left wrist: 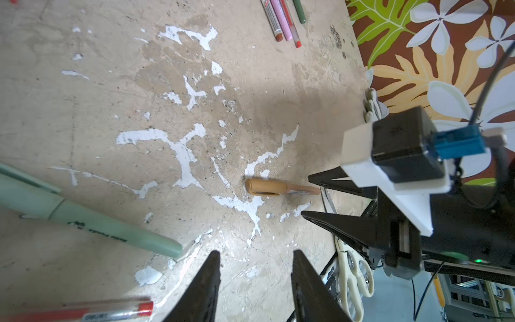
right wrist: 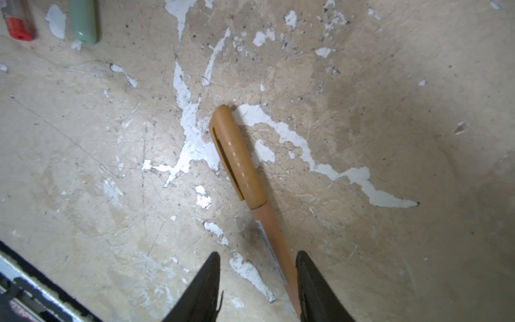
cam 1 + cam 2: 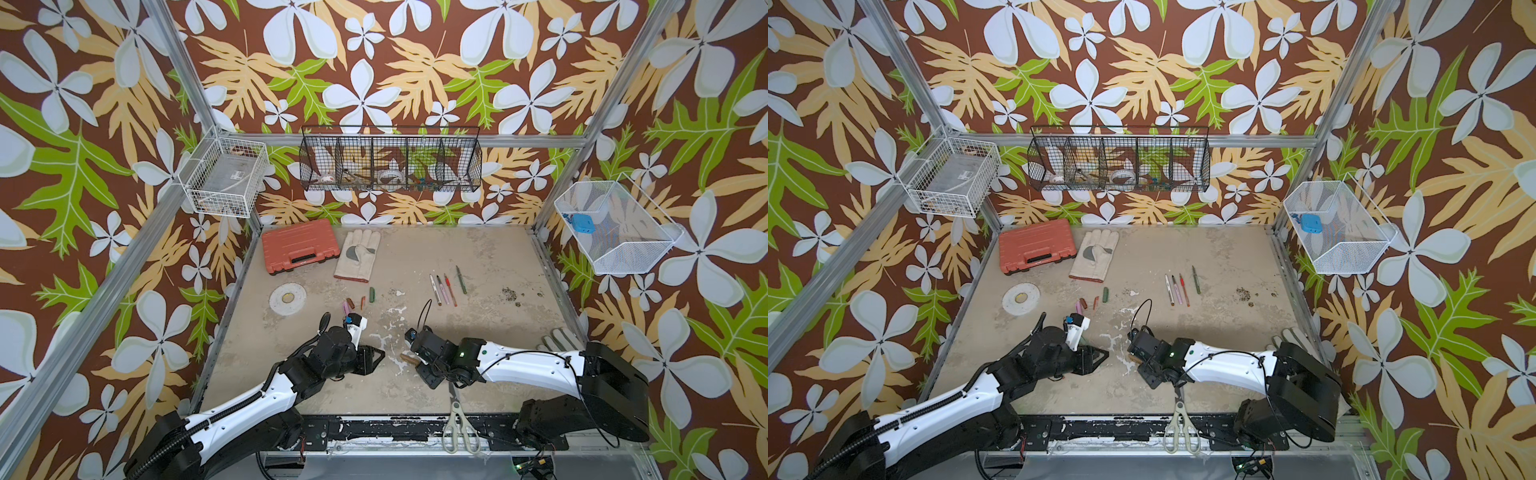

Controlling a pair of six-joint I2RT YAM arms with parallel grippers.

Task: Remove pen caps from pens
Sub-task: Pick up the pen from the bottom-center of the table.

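The task looks about half done. Four thin stick pens (image 3: 450,289), a white marker, a pink, a red and a dark green one, lie side by side on the worn beige tabletop (image 3: 490,332), toward its right edge. Four short loose plastic pen caps (image 3: 371,293), pink, brown, red and green, lie in a row well apart from them, nearer the left edge. Both top views show the two groups, and the matching count suggests those four pens are finished.

The pen in hand is the gold-brown stick pen (image 2: 276,237), lying near the middle of the edge where the arms are mounted. Its gold-brown cap (image 2: 237,156) is fully seated. The right tool (image 2: 258,253) stands partly open with the barrel running between its jaws, close along one finger, and not clamped. The left tool (image 1: 255,252) is also partly open and holds nothing; it faces the capped end from near by, apart from it. So the grip, the pull and the setting down of this cap are all left to do.

Beside the left tool lie two more pens. The pale green stick pen (image 1: 111,225) shows a seam and a clip, so its cap is judged to be on. The clear red-ended stick pen (image 1: 111,310) runs out of the left wrist view, so whether it is capped cannot be told.
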